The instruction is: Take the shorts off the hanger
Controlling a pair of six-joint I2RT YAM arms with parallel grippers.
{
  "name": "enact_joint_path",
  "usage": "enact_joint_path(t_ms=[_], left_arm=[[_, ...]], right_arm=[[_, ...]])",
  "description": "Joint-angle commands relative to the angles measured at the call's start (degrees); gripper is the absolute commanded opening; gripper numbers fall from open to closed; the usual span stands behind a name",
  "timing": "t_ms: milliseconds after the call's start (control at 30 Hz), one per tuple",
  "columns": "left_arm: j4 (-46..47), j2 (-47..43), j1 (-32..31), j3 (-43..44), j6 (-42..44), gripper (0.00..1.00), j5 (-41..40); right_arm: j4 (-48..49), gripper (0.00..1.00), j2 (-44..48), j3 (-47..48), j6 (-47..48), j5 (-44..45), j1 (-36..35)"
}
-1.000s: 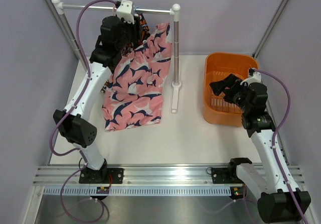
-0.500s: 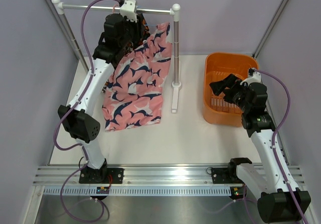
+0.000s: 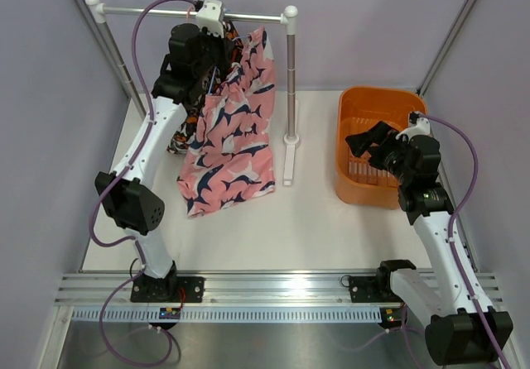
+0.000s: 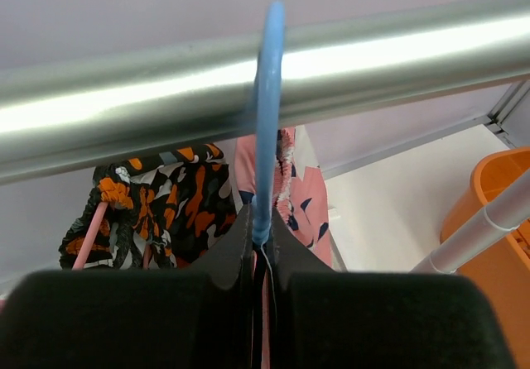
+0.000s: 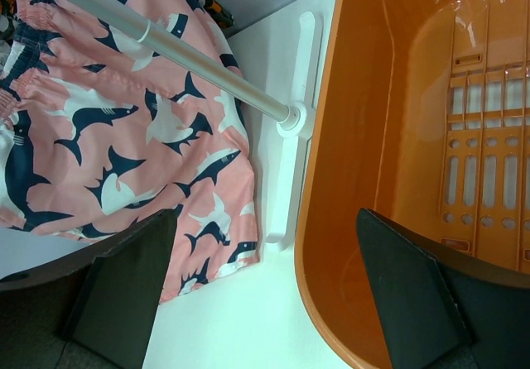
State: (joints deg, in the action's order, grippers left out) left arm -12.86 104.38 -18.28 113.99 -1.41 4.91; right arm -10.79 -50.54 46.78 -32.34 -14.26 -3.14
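Two-finger left gripper [image 4: 262,235]: closed tight on the shank of the thin blue plastic hanger hook [image 4: 267,96]; no gap shows between the black fingers and the hook.
Hanger hook: it curves up and over the round silver metal rod [image 4: 124,96], so the hanger is not yet off the rack.
Change at the left arm: compared with one second ago, the wrist is closer to the rod and the elbow is raised.
Pink cloth shorts with navy and white shark shapes [image 3: 230,137]: half a second ago they lay spread wide toward the left; now they hang narrower and have swung toward the upright post [image 3: 291,71]. I cannot tell if the lower hem touches the white table [image 3: 315,228].
Black cloth shorts with orange and white blotches [image 4: 157,203]: they hang just behind the pink shorts, under the same rod.
Right gripper [image 3: 368,141]: jaws wide apart and holding nothing, above the orange plastic basket [image 3: 364,104], in the same place as before.
Meaning for the task: I judge that the pull on the hanger has only begun. Both shorts are still hanging, so the removal itself remains to do.
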Motion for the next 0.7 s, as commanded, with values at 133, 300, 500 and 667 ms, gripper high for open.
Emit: enact_joint_path(t_ms=[133, 300, 500, 667], left_arm=[[-0.8, -2.6, 1.1, 5.5, -0.9, 0.0, 5.6], [-1.5, -6.8, 1.1, 4.7, -1.6, 0.0, 4.8], [-6.7, -10.6, 0.7, 0.7, -2.1, 0.0, 2.7], [-4.1, -15.4, 0.8, -7.9, -1.7, 0.0, 3.4]], right_arm=[[3.1, 1.0, -0.4, 0.0, 0.9, -1.5, 0.3], [3.3, 0.99, -0.7, 0.0, 0.8, -2.1, 0.3], [3.8, 1.0, -1.0, 0.1, 0.9, -3.0, 0.3], [3.7, 1.0, -1.7, 0.2, 1.3, -3.3, 0.3]])
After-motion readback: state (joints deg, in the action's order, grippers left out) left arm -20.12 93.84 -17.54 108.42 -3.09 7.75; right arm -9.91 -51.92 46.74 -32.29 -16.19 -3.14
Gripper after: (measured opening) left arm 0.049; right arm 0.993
